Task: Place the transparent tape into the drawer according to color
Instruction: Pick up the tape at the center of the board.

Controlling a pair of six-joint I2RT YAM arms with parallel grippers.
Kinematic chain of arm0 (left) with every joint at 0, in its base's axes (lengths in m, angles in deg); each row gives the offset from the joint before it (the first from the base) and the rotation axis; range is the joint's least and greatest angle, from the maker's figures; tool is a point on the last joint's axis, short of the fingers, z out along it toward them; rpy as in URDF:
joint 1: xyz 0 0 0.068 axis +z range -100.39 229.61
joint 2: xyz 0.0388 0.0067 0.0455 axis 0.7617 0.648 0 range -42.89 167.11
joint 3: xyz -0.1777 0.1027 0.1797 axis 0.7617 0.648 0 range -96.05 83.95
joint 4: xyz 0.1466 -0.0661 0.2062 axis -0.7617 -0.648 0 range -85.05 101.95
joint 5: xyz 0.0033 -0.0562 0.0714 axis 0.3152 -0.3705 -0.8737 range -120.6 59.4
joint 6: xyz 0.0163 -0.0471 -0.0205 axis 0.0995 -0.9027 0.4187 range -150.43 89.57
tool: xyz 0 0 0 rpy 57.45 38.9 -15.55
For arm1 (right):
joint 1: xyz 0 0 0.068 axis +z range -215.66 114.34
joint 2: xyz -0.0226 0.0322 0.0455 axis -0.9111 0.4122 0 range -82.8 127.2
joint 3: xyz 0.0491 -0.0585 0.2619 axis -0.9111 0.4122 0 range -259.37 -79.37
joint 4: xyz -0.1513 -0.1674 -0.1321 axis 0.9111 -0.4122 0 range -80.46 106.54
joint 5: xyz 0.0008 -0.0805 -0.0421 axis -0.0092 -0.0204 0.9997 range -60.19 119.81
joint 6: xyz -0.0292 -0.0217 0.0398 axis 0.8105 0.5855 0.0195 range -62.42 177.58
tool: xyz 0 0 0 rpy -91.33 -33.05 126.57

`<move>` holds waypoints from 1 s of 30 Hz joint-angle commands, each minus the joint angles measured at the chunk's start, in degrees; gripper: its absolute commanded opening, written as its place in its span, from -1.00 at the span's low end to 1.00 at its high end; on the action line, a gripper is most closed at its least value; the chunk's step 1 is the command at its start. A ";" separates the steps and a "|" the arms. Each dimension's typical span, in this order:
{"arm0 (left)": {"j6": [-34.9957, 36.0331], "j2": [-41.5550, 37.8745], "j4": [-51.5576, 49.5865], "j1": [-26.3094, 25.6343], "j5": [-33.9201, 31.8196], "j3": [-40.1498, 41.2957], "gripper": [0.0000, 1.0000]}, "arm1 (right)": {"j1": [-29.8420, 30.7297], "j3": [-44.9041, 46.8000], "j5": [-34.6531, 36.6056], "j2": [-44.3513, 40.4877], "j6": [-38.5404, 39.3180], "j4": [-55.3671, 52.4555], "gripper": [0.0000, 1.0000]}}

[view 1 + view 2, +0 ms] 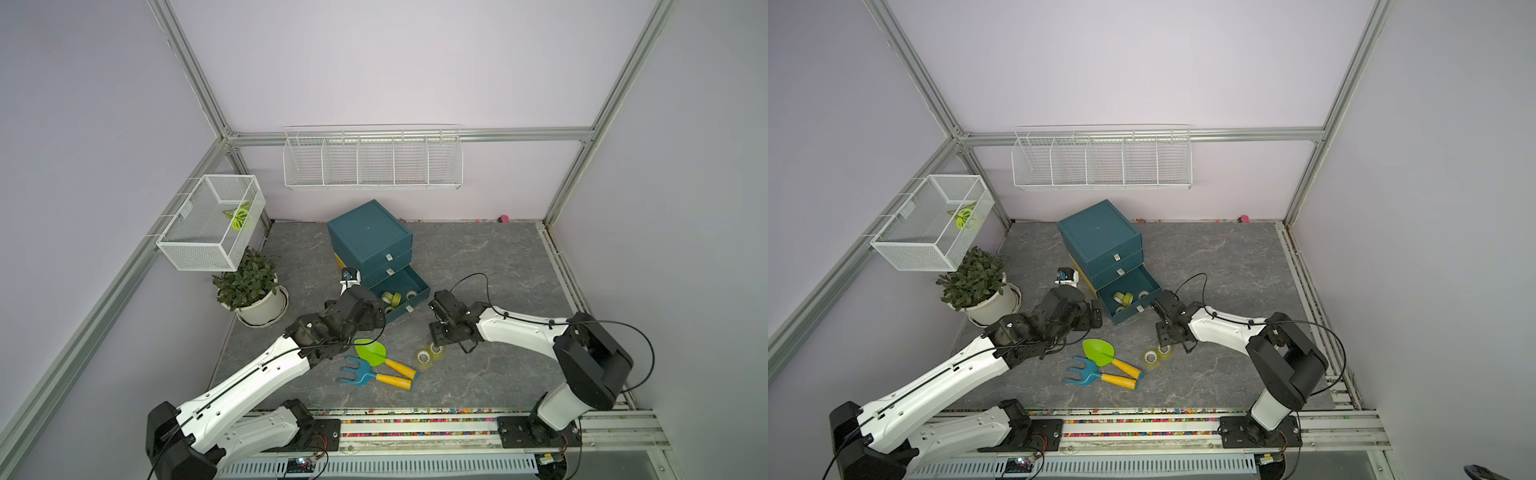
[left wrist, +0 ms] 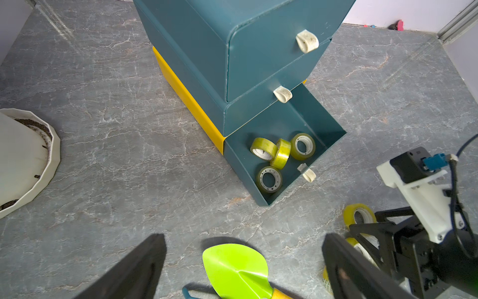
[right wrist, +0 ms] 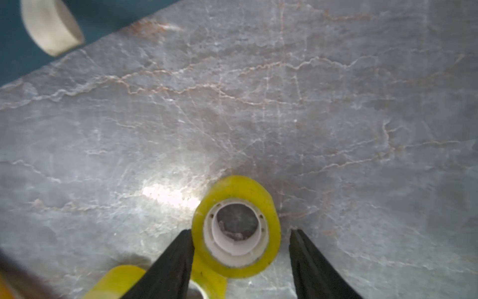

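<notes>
The tape roll [image 3: 234, 187] at my right gripper [image 3: 240, 232] lies flat on the grey marbled table [image 3: 336, 103], outside the drawer. It is a see-through yellow-green band wound on a white plastic core. Small holes ring the core's rim, and the tabletop shows through its hollow middle. The gripper straddles it, half spread: one black finger [image 3: 176, 259] rests against the band and the other stands just clear, so I have no grip on it. A second roll [image 3: 116, 281] of the same tint lies just beside it, partly hidden under the touching finger.

In both top views this pair sits near the front of the pulled-out bottom drawer [image 2: 323, 124] of a teal cabinet [image 2: 196, 51]. That drawer holds four more rolls [image 2: 269, 178], all yellow-green with white cores. One lies flat near the front wall and three are bunched together behind it, the middle one on edge. The two drawers above are shut, and each front carries a white loop pull [image 2: 306, 41]. A yellow strip [image 2: 186, 95] runs along the cabinet's lowest tier.

My left gripper [image 2: 243, 235] hangs with its fingers spread wide and nothing between them, above the blade of a green shovel [image 2: 238, 269]. A blue fork [image 1: 359, 370] lies beside the shovel, both with yellow handles. The only lettering I see is a pale mark on the black camera [image 2: 411, 165] on my right wrist, too small to read.
</notes>
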 commanded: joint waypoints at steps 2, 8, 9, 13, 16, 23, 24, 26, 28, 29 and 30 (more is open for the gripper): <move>-0.49 0.22 0.53 -0.17 -1.06 0.06 1.00 | -0.10 -1.13 3.53 1.32 -1.37 -2.50 0.13; -0.58 0.64 0.53 -0.13 -0.71 0.07 1.00 | -0.81 -1.42 2.98 2.31 -2.06 -1.95 0.17; -0.58 0.71 0.50 -0.17 -0.58 0.09 1.00 | -0.83 -1.56 2.77 2.69 -2.06 -1.96 0.19; -0.65 0.59 0.36 -0.13 -0.54 0.08 1.00 | -0.95 -1.83 1.75 3.69 -2.17 -1.78 0.10; -0.65 0.54 0.27 -0.15 -0.71 0.23 1.00 | -1.03 -1.33 0.99 3.33 -2.36 -1.23 -0.05; -0.84 0.92 0.33 -0.15 -0.36 0.37 1.00 | -1.35 -1.39 -1.11 -4.91 -0.89 -0.27 -0.22; -0.89 0.92 0.27 -0.17 -0.29 0.44 1.00 | -1.46 -1.76 -1.58 -6.53 -0.64 -0.37 -0.23; -1.18 0.91 0.35 -0.18 -0.14 0.74 1.00 | -1.62 -2.82 -2.48 -9.12 -0.18 -0.54 -0.24; -1.42 0.80 0.44 -0.16 0.04 1.02 1.00 | -1.62 -4.79 -3.29 -10.53 0.43 -0.64 -0.24; -1.63 0.71 0.44 -0.17 0.06 1.17 1.00 | -1.68 -6.24 -3.86 -10.63 1.13 -0.88 -0.24; -1.74 0.70 0.45 -0.13 0.17 1.24 1.00 | -1.63 -7.94 -4.23 -10.38 1.90 -0.99 -0.24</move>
